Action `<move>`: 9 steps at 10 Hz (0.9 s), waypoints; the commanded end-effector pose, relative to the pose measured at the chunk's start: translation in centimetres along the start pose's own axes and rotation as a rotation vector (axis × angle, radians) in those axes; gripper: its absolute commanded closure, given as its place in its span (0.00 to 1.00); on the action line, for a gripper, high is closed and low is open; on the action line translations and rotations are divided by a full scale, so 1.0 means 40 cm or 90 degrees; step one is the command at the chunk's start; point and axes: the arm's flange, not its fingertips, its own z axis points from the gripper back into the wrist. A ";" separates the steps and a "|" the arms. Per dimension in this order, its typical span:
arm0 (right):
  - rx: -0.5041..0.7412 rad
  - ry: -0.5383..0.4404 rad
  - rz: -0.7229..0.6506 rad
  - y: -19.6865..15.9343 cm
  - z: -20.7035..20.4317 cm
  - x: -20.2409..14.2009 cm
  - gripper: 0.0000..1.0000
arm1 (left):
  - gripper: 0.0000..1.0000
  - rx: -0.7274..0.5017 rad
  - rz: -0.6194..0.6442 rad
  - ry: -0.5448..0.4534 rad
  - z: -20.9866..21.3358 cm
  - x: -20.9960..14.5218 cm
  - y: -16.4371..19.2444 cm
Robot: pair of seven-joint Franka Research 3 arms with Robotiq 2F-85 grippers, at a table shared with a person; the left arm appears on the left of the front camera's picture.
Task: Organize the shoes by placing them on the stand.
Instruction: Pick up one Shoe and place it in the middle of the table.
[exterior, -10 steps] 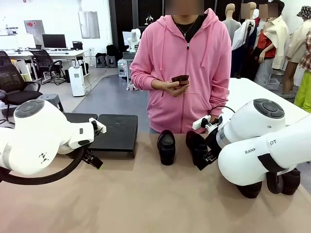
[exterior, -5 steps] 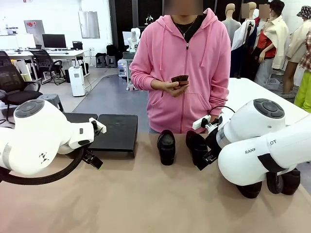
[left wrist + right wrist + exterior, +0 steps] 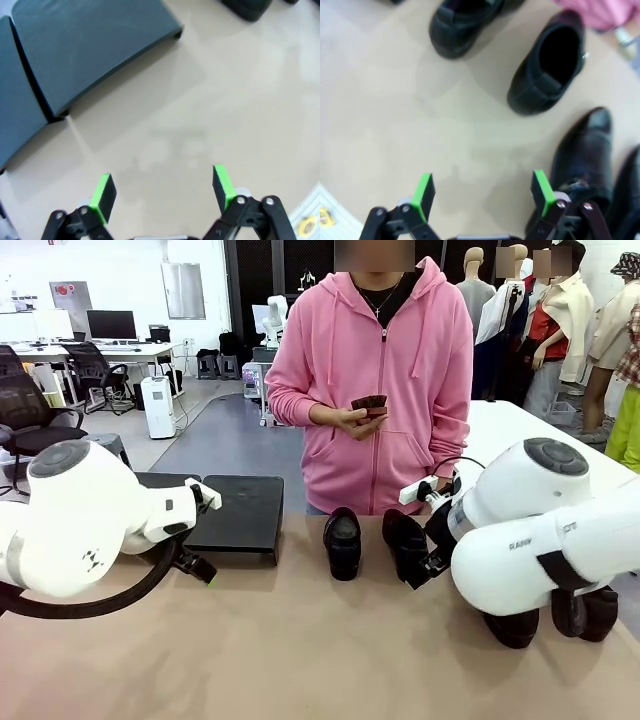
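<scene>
Print (image 3: 522, 544) on right arm (image 3: 560, 540) blurred; left end effector (image 3: 162, 187) and right end effector (image 3: 482, 192) spread, empty.

The front view is bright and evenly lit from overhead room lights, sharp from the table (image 3: 300, 660) to the far background; shadows under the shoes (image 3: 342, 540) and the stand (image 3: 240, 515) are short and soft; the white arm shells (image 3: 80, 520) carry mild highlights, nothing blown out; the left wrist view is soft overall, with a pale washed sheen on the tabletop, and the wide lens bows the stand's straight edges; the right wrist view is blurrier, the shoe outlines smeared, a faint gloss on the toe leather, the corners stretched.
</scene>
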 end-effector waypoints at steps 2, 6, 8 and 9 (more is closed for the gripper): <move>0.091 0.000 -0.139 -0.003 0.316 -0.057 0.00 | 0.00 -0.131 0.090 -0.034 0.275 -0.026 -0.078; 0.154 -0.142 -0.254 -0.095 0.588 -0.339 0.00 | 0.00 -0.175 0.099 -0.116 0.556 -0.333 -0.086; 0.157 -0.194 -0.370 -0.172 0.613 -0.476 0.00 | 0.00 -0.185 0.236 -0.227 0.597 -0.518 0.002; 0.165 -0.206 -0.440 -0.211 0.593 -0.531 0.00 | 0.00 -0.198 0.299 -0.274 0.591 -0.598 0.062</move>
